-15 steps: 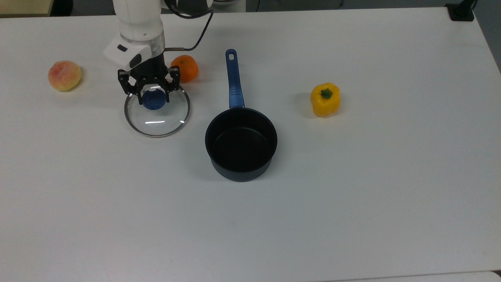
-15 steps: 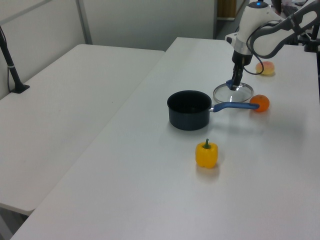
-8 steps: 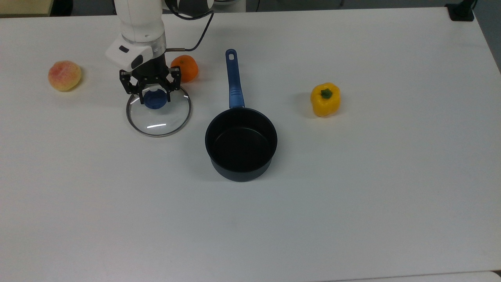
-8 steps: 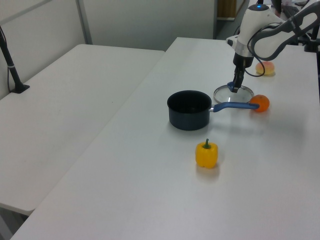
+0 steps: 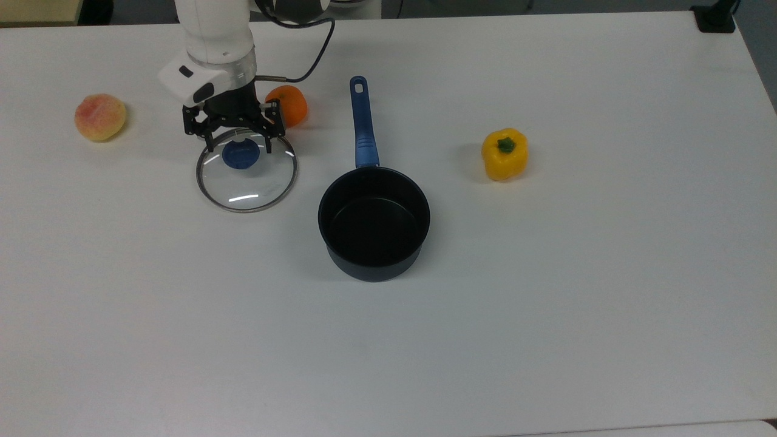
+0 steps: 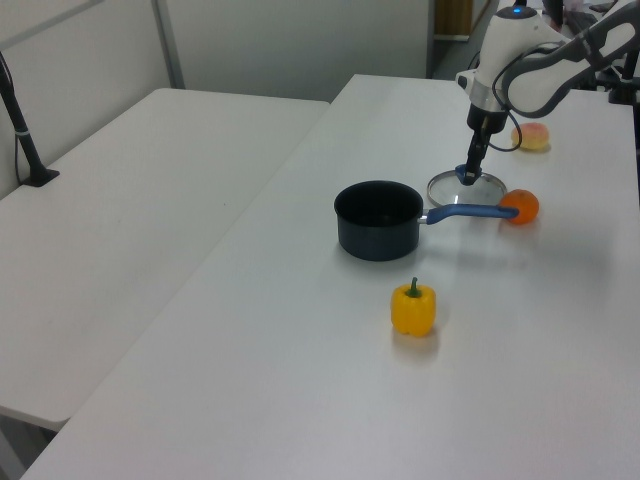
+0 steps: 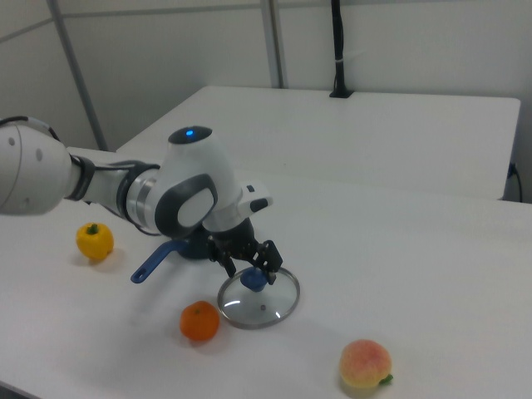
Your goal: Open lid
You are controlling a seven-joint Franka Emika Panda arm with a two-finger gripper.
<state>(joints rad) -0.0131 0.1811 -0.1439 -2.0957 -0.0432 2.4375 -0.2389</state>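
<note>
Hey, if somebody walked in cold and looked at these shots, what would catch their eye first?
Probably the white robot arm with its gripper open just above the blue knob of the glass lid, which lies flat on the white table beside the open dark saucepan. Next, the bright fruit: a yellow pepper at the top view's right, an orange behind the lid, and a peach at the top view's far left.

Clear glossy glass lid (image 5: pixel 246 176), matt white table (image 5: pixel 546 303)
</note>
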